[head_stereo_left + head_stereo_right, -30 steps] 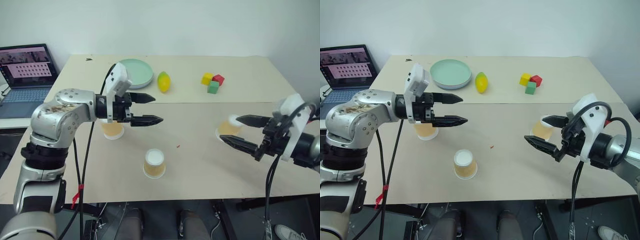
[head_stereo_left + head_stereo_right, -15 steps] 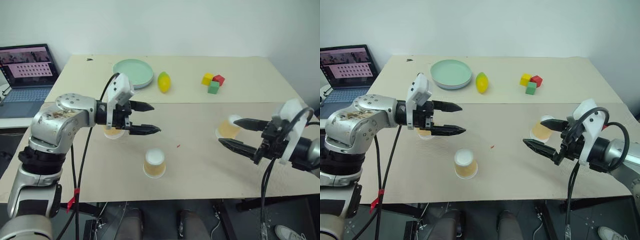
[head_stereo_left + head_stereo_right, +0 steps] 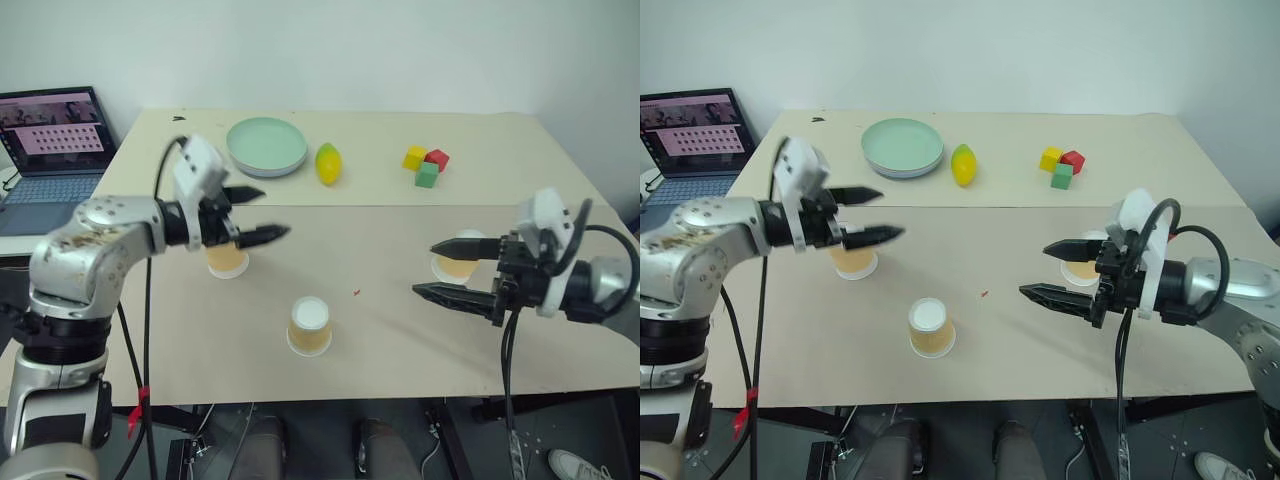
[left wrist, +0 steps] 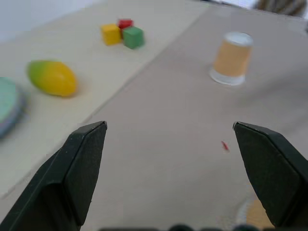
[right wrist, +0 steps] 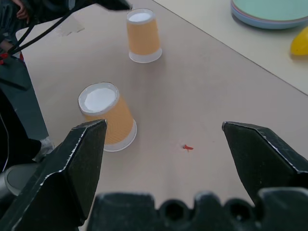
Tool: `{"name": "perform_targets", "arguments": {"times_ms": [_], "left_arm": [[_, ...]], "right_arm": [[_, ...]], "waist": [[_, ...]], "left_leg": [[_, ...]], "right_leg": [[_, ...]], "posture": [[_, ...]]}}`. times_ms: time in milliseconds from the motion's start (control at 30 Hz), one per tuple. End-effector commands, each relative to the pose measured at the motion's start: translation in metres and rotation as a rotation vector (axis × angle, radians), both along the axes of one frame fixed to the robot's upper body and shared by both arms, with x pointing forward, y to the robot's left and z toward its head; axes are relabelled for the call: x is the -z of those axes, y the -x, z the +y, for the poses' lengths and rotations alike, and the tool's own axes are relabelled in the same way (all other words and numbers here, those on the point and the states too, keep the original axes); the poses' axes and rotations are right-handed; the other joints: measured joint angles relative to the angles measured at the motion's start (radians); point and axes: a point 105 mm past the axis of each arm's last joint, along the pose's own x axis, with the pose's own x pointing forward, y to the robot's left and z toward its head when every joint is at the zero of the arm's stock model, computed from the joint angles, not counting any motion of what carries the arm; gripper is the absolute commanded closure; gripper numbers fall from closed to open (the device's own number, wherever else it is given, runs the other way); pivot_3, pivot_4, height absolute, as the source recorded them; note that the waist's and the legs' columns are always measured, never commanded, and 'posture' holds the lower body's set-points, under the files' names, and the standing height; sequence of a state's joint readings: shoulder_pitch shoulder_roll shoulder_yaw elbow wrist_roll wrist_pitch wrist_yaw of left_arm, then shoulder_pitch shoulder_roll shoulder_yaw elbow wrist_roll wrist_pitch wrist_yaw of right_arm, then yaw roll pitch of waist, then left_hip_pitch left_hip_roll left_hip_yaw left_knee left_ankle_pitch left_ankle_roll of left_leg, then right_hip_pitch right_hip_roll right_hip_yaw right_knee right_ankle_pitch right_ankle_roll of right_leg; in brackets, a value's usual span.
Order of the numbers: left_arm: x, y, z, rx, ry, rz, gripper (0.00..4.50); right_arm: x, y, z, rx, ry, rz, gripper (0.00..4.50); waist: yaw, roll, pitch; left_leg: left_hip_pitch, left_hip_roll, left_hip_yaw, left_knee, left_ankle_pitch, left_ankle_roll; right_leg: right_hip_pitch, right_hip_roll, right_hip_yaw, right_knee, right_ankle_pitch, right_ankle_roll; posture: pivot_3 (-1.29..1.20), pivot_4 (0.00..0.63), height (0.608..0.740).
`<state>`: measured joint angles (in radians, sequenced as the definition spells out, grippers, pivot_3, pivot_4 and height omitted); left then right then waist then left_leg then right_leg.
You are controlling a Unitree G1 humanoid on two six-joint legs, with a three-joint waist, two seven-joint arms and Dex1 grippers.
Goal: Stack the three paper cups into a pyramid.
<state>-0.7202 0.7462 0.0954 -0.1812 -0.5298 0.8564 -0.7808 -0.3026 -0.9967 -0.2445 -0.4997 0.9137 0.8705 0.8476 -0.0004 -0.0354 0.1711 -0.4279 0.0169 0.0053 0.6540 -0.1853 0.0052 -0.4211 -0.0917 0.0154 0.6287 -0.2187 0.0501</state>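
At the left of the left eye view, the left gripper [image 3: 253,213] hangs with its black fingers spread and empty, covering the top of the first small orange-tan paper cup [image 3: 227,260], which stands upside down on the beige counter [image 3: 400,330]. Three such cups are in sight, all inverted and well apart. The second cup [image 3: 309,327] sits in full view at lower centre. The third cup [image 3: 458,256], at the right, is partly crossed by the upper finger of the right gripper [image 3: 432,268], which is also spread wide and holds nothing. Along the upper part of the frame lie one open laptop [image 3: 50,150] cut off at the left edge, one pale green plate [image 3: 266,145], one yellow lemon [image 3: 328,163], and three coloured blocks [image 3: 425,165], yellow, red and green, huddled together.
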Motion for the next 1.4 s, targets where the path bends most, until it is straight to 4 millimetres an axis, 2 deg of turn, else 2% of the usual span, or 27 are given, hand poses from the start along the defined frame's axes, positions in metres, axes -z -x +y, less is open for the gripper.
{"name": "perform_targets", "arguments": {"times_ms": [33,133,333,467,600,667,700,833,900,1100,1400], "left_arm": [[-0.037,-0.007,0.034,-0.205,0.113,-0.106,0.02],[-0.033,-0.005,0.051,-0.290,0.099,-0.110,0.02],[-0.006,0.007,0.066,-0.397,0.058,-0.077,0.02],[-0.001,0.023,0.049,-0.314,0.103,-0.077,0.02],[0.007,0.066,-0.004,0.027,0.042,0.025,0.02],[0.007,0.080,-0.016,0.126,0.001,0.060,0.02],[0.009,0.084,-0.018,0.151,-0.027,0.077,0.02],[0.043,0.093,-0.017,0.232,-0.242,0.137,0.02],[0.054,0.095,-0.017,0.281,-0.290,0.152,0.02],[0.066,0.094,-0.028,0.397,-0.276,0.165,0.02],[0.091,0.092,-0.040,0.565,-0.400,0.141,0.02]], "right_arm": [[-0.009,-0.008,0.000,-0.018,-0.003,-0.061,0.00],[-0.008,-0.013,-0.002,-0.022,0.009,-0.063,0.00],[-0.012,-0.031,0.001,-0.034,0.009,-0.079,0.00],[-0.012,-0.036,0.003,-0.054,0.021,-0.076,0.00],[-0.011,-0.040,0.003,-0.057,0.032,-0.074,0.00],[-0.011,-0.040,0.004,-0.059,0.035,-0.074,0.00],[-0.011,-0.040,0.004,-0.060,0.035,-0.074,0.00],[-0.009,-0.037,0.006,-0.049,0.024,-0.075,0.00],[-0.008,-0.035,0.005,-0.040,0.023,-0.075,0.00],[-0.007,-0.029,0.002,-0.010,0.028,-0.077,0.00],[-0.009,-0.021,-0.005,0.056,0.030,-0.093,0.00]], "waist": [[-0.003,0.000,0.000],[-0.007,0.000,0.000],[-0.012,-0.001,0.000],[-0.009,-0.001,0.000],[-0.004,-0.002,0.001],[-0.002,-0.003,0.002],[-0.002,-0.003,0.002],[-0.012,-0.001,0.001],[-0.013,-0.002,0.001],[-0.004,-0.002,0.001],[0.006,-0.002,0.001]], "left_leg": [[0.000,0.000,0.000,0.000,0.000,0.000],[-0.001,0.000,0.000,0.000,0.000,0.000],[0.001,0.000,0.000,0.000,0.000,0.000],[0.000,0.000,0.001,0.000,0.000,0.000],[-0.002,0.000,0.000,0.000,0.000,0.000],[-0.002,0.000,0.000,0.000,0.000,0.000],[-0.002,0.000,0.000,0.000,0.000,0.000],[0.002,0.000,0.001,-0.001,0.000,0.000],[0.003,0.000,0.003,-0.002,0.000,0.000],[0.002,0.000,0.002,-0.002,0.000,0.000],[0.002,0.000,0.003,-0.002,0.000,0.000]], "right_leg": [[0.000,0.000,0.000,0.000,0.000,0.000],[-0.001,0.000,0.000,0.000,0.001,-0.001],[0.000,0.000,0.000,0.001,0.001,-0.001],[0.000,0.000,0.001,0.000,0.004,-0.005],[-0.001,-0.001,0.000,0.000,0.005,-0.006],[-0.001,-0.001,0.000,0.000,0.005,-0.006],[-0.001,-0.001,0.000,0.000,0.005,-0.006],[0.000,0.000,0.001,0.001,0.003,-0.006],[0.000,0.000,0.002,0.001,0.003,-0.006],[0.000,0.000,0.002,0.000,0.000,-0.007],[-0.001,0.000,0.002,0.000,-0.001,-0.005]], "posture": [[0.00,0.150,0.740],[0.00,0.150,0.740],[0.00,0.150,0.740],[0.00,0.150,0.740],[0.00,0.150,0.740],[0.00,0.150,0.740],[0.00,0.150,0.740],[0.00,0.150,0.740],[0.00,0.150,0.740],[0.00,0.150,0.740],[0.00,0.150,0.740]]}}
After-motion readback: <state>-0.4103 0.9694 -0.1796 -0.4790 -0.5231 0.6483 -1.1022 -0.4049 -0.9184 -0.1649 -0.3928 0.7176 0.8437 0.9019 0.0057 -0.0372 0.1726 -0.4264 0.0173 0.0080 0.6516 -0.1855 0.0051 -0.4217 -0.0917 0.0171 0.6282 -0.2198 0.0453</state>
